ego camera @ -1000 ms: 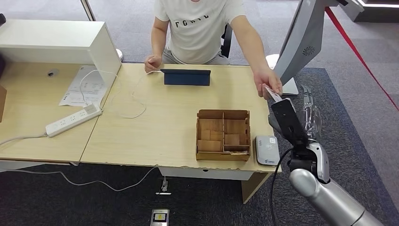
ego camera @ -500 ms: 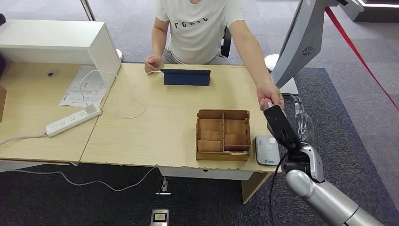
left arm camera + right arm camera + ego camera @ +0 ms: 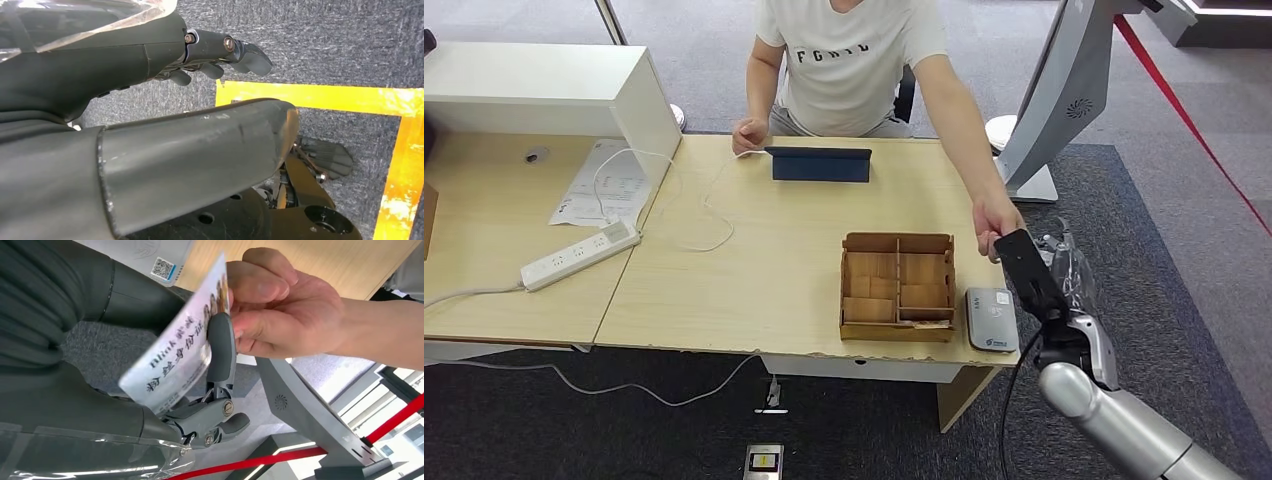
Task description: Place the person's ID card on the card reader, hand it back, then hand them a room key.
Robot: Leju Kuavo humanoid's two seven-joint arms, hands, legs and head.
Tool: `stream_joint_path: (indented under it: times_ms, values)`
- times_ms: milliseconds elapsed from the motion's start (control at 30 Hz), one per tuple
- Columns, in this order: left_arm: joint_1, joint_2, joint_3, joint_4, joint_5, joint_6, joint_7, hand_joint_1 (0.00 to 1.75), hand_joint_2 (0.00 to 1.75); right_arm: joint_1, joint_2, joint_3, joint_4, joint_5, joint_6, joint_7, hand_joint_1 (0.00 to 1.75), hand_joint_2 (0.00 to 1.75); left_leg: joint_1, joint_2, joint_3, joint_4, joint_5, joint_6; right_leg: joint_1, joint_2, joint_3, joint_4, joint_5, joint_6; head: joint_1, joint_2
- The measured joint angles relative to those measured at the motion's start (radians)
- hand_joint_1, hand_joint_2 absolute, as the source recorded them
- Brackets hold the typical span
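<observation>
The white ID card (image 3: 175,360) with printed text lies between the thumb and a dark finger (image 3: 220,347) of my right hand (image 3: 1036,272). The person's hand (image 3: 280,305) still pinches the card's far end. In the head view this meeting happens just off the table's right edge, where the person's hand (image 3: 996,215) touches my right hand. The grey card reader (image 3: 991,318) lies on the table's front right corner, just beside my right hand. My left hand (image 3: 220,50) hangs over the floor, holding nothing, fingers loosely apart.
A wooden compartment box (image 3: 898,286) stands left of the reader. A dark tablet (image 3: 821,163) sits at the table's far edge before the seated person. A power strip (image 3: 579,254), papers (image 3: 604,180) and a white cabinet (image 3: 554,95) lie left. A grey kiosk stand (image 3: 1064,90) rises at right.
The person's hand has come down and nearer with the card. My right hand has sunk a little toward the table's corner, and the card now sits between its thumb and finger.
</observation>
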Motion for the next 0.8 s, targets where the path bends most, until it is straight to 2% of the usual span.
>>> stream_joint_path:
  times_ms: [567,800]
  values:
    - [0.001,0.001,0.0,0.0,0.002,-0.008,-0.008,0.0,0.0,0.018,-0.023,0.025,0.001,0.054,0.001,0.032,1.75,1.75,0.0,0.0,0.0,0.0,0.0,0.0,0.0,0.0,0.0,0.0,0.0,0.0,0.0,0.0]
    - [0.0,0.001,0.0,0.0,0.025,0.002,-0.009,0.0,0.0,0.029,-0.004,0.048,0.043,0.097,0.028,0.007,1.75,1.75,0.0,0.0,0.0,0.0,0.0,0.0,0.0,0.0,0.0,0.0,0.0,0.0,0.0,0.0]
